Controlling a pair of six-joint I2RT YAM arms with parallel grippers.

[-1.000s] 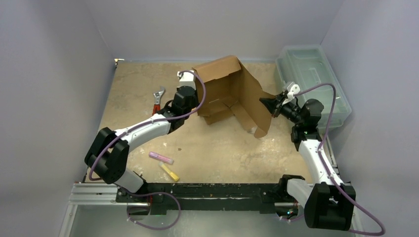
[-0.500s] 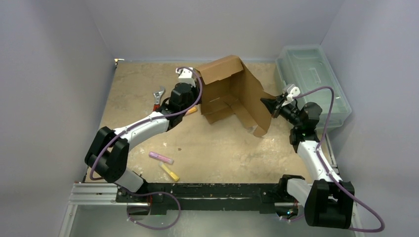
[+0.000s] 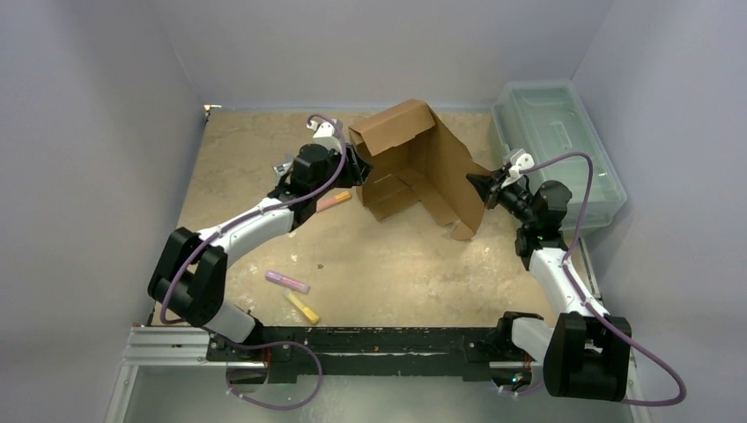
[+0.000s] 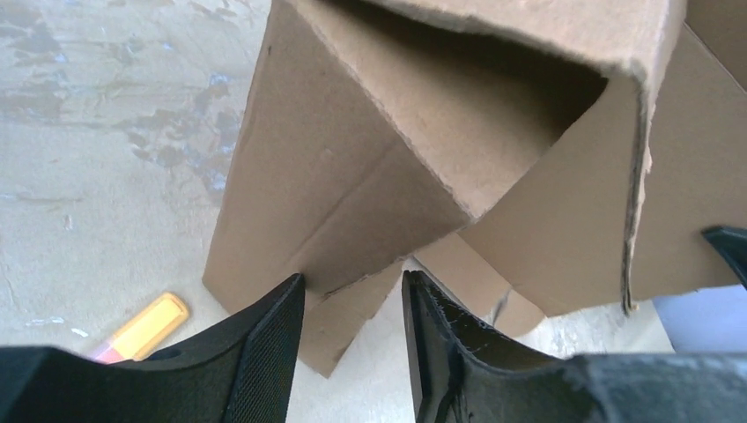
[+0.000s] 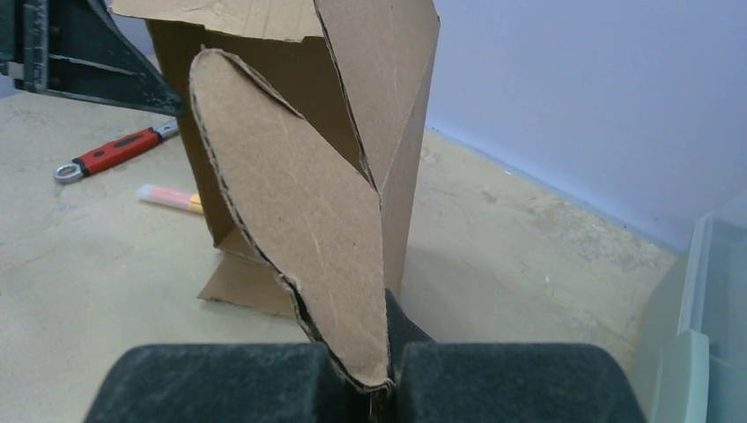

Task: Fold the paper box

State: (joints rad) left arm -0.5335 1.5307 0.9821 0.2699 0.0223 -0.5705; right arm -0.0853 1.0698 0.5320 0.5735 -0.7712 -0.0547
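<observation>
The paper box (image 3: 414, 163) is brown cardboard, standing half-formed at the back middle of the table with walls and flaps upright. My left gripper (image 3: 357, 166) sits at its left wall, open. In the left wrist view the left gripper (image 4: 352, 286) points at the box (image 4: 352, 167), with a lower flap corner just past the fingertips and nothing pinched. My right gripper (image 3: 480, 188) is at the box's right side. In the right wrist view the right gripper (image 5: 383, 383) is shut on a rounded flap (image 5: 299, 220) of the box.
A pale-green plastic bin (image 3: 555, 145) stands at the back right, close to the right arm. A red-handled wrench (image 5: 114, 152) and a pink-orange marker (image 3: 333, 201) lie left of the box. A purple marker (image 3: 287, 282) and a yellow marker (image 3: 302, 307) lie nearer the front.
My left gripper has opened and moved slightly at the box's left wall, uncovering more of the pink-orange marker. The right gripper keeps its hold on the flap.
</observation>
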